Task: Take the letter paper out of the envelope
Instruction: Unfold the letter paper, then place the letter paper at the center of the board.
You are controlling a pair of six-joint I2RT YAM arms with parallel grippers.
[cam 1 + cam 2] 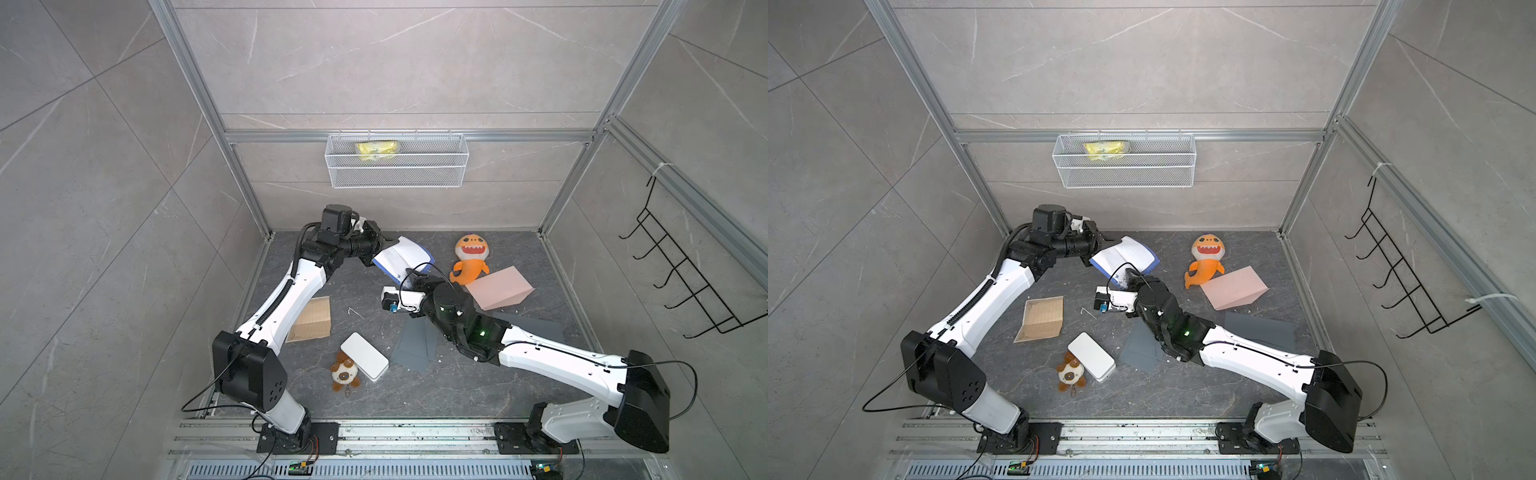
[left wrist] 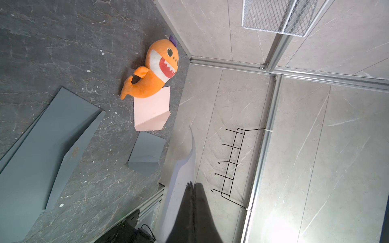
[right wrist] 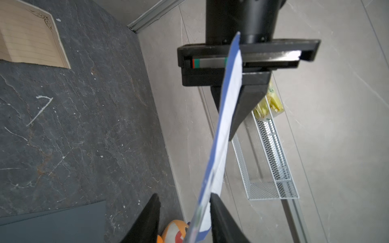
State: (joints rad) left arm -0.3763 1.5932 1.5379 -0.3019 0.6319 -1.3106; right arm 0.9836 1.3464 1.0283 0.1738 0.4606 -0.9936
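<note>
A blue-edged white sheet of letter paper hangs tilted above the dark floor in both top views. My left gripper (image 1: 390,241) is shut on its far corner; in the left wrist view the closed fingers (image 2: 193,184) pinch a pale sheet (image 2: 183,172). My right gripper (image 3: 185,195) is open, and the paper's near end (image 3: 226,117) passes between its fingers, resting against one of them. A white layer lies along the blue one there.
On the floor lie an orange shark plush (image 1: 470,257), a pink envelope (image 1: 496,289), grey envelopes (image 1: 415,345), a tan lined sheet (image 1: 312,319), a white box (image 1: 365,356) and a brown plush (image 1: 344,372). A wire basket (image 1: 397,166) and a hook rack (image 1: 685,282) hang on the walls.
</note>
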